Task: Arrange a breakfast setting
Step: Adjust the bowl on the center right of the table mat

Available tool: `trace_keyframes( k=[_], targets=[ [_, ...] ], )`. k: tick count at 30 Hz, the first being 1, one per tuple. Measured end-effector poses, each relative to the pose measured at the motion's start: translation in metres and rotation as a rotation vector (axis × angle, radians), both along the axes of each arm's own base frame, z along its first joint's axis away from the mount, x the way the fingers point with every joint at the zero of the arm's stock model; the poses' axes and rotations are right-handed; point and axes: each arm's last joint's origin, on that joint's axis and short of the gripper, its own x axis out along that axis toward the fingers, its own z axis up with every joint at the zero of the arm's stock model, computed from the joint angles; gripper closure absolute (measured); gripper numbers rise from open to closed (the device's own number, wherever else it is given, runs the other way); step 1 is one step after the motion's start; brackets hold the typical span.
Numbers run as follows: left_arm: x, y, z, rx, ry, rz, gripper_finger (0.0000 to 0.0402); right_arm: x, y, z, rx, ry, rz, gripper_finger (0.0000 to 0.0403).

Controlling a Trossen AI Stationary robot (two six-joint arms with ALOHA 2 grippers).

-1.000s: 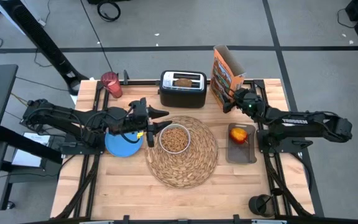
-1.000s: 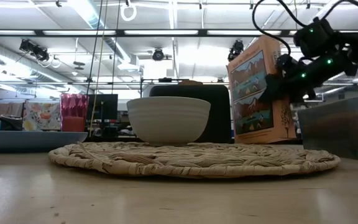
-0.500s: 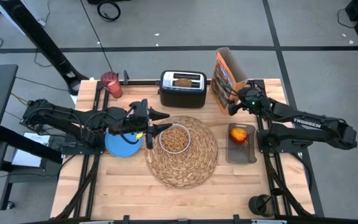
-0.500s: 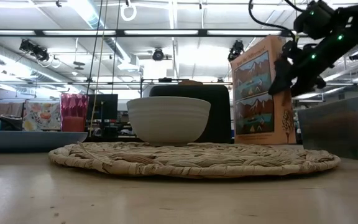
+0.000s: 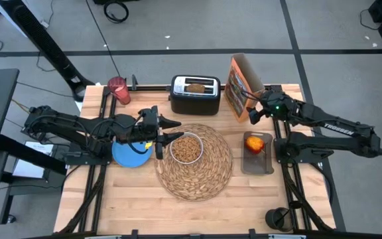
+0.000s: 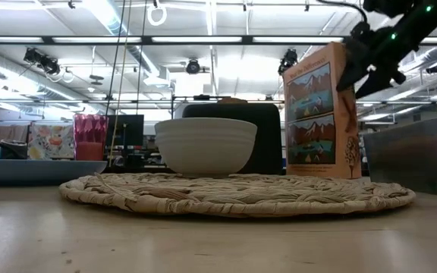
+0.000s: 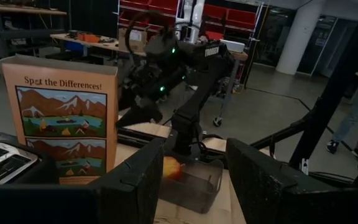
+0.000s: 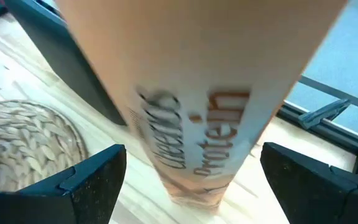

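The round woven placemat lies mid-table with the white bowl, full of cereal, on it. The blue plate lies left of the mat, partly under my left arm. The pink cup stands at the far left. The toast slice sticks out of the black toaster. The red apple lies in a grey tray. I see no spoon. My left gripper is open and empty just left of the bowl. My right gripper is open beside the upright cereal box, its fingers wide of the box's narrow side.
The cereal box stands on its base at the far right, between the toaster and my right arm. The tray sits right of the mat. The near half of the table is mostly bare wood. The room beyond holds shelves and frames.
My right gripper has drawn back from the cereal box toward the table's right edge and risen. The box, tilted a second ago, now stands upright on its base.
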Motion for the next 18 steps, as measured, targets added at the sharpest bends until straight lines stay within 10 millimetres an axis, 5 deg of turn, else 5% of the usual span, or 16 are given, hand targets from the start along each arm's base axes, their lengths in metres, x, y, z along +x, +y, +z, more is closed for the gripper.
trace_keyframes(
  k=[18],
  targets=[
    [0.0,0.0,0.0,-0.023,-0.003,0.001,0.0221,-0.025,0.014,0.083,-0.02,-0.064,0.037,0.003]
  ],
)
